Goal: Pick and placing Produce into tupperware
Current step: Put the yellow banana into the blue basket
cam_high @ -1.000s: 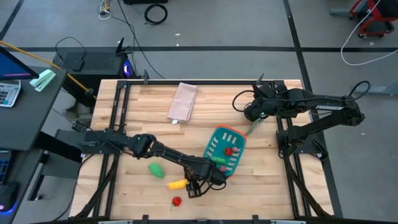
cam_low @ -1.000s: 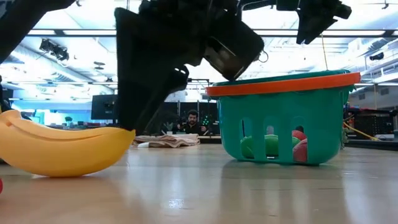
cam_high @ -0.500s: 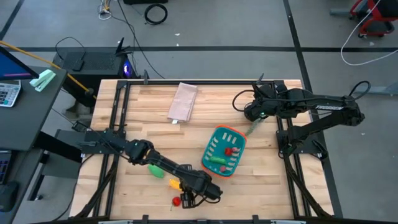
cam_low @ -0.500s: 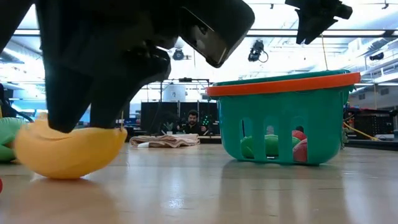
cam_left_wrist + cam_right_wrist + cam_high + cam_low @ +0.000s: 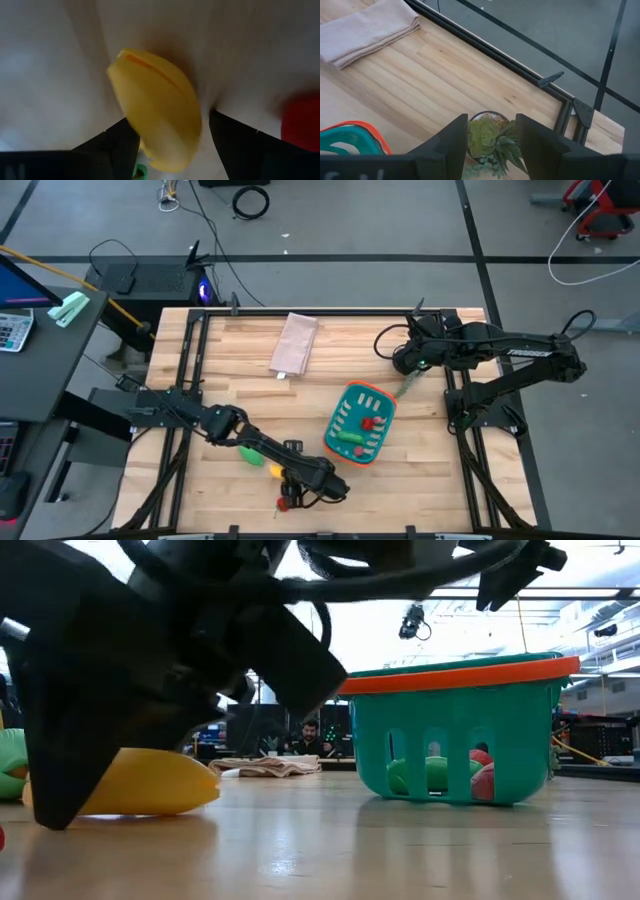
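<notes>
1. High view: wooden table, both my arms over it, left arm stretched low toward the near edge, right arm parked at the far right corner.
2. Teal basket with orange rim sits right of table centre; red and green produce lie inside it, also visible through the slots in the low view.
3. Folded beige cloth lies flat at the far side, well apart from the basket.
4. Left pincer is down at the table, near the front edge. Fingers stand wide apart, one on each side of the yellow banana; can't tell if they touch it. Banana rests on the table in the low view.
5. Right pincer hangs over the small potted plant, fingers spread either side of it, not gripping.
6. Green pod lies on the table beside my left arm.
7. Red ball sits on the table just beside the left pincer.
</notes>
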{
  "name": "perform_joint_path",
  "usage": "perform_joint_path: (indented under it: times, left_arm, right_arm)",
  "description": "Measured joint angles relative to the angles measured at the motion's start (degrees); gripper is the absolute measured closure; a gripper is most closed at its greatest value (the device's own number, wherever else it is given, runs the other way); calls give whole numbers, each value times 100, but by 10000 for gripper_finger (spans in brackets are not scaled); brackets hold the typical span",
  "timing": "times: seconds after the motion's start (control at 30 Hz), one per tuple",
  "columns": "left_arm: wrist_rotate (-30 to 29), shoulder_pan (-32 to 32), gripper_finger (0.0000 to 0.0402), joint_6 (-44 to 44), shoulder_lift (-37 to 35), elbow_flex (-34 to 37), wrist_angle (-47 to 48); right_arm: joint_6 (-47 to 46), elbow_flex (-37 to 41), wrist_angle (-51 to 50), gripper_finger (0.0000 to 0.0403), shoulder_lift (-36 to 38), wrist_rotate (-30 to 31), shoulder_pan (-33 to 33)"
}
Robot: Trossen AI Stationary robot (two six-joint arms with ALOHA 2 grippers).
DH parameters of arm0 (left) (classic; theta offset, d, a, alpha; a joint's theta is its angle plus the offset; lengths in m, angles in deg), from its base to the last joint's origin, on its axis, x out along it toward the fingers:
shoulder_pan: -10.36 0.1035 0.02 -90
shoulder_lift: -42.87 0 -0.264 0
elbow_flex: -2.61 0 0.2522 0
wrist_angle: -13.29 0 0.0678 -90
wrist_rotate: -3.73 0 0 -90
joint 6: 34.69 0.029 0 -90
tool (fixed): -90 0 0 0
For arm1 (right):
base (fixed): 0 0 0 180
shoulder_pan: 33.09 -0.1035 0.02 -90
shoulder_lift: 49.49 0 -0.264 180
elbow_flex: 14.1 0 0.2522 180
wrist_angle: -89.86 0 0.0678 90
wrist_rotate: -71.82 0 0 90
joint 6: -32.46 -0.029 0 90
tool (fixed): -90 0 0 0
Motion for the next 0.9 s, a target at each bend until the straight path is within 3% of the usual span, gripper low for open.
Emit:
perform_joint_path:
  times: [0.3, 0.6, 0.9]
  left_arm:
    - [25, -7, 179, -4, -15, 89, 17]
    - [68, 27, 260, 4, -27, 46, 58]
    - [74, 298, 240, 0, -52, -1047, -5]
  right_arm:
    - [-144, 0, 0, 230, -2, 0, 0]
    - [-147, 2, 2, 230, -2, 2, 0]
    - [-100, 1, 87, 230, -1, 5, 0]
